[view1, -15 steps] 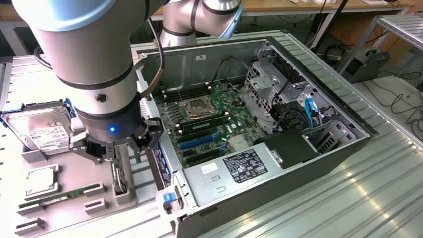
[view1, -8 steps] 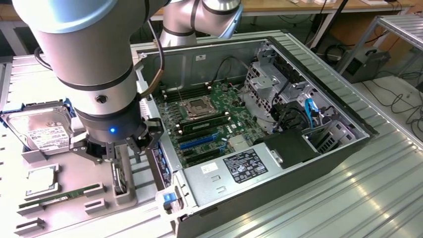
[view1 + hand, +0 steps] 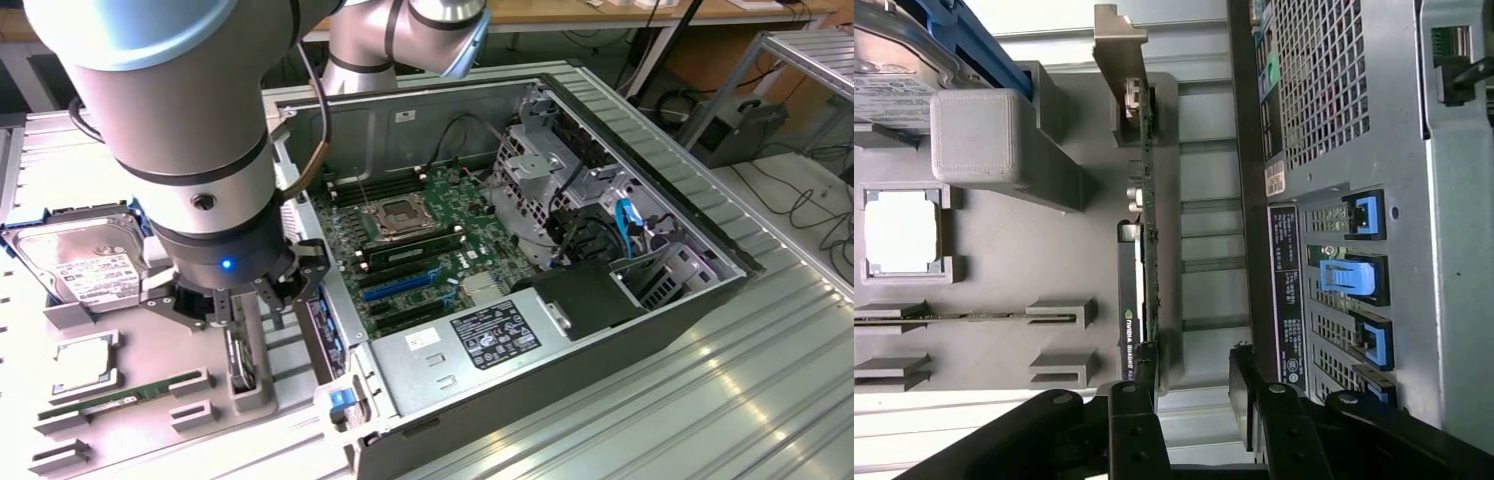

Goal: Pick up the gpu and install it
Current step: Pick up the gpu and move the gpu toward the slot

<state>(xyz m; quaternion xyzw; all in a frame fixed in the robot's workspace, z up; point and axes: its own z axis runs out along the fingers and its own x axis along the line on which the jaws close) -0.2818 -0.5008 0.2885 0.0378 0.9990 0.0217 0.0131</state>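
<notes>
The hand (image 3: 1194, 372) hangs spread over the gpu (image 3: 1146, 200), upright by the surface's (image 3: 1004, 250) edge. One finger (image 3: 1137, 398) seems in line with the gpu — it may strike, not straddle it.

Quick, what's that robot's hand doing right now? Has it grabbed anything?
Hand: open, gripping nothing, close over the gpu, which stands on edge in the grey tray.
</notes>
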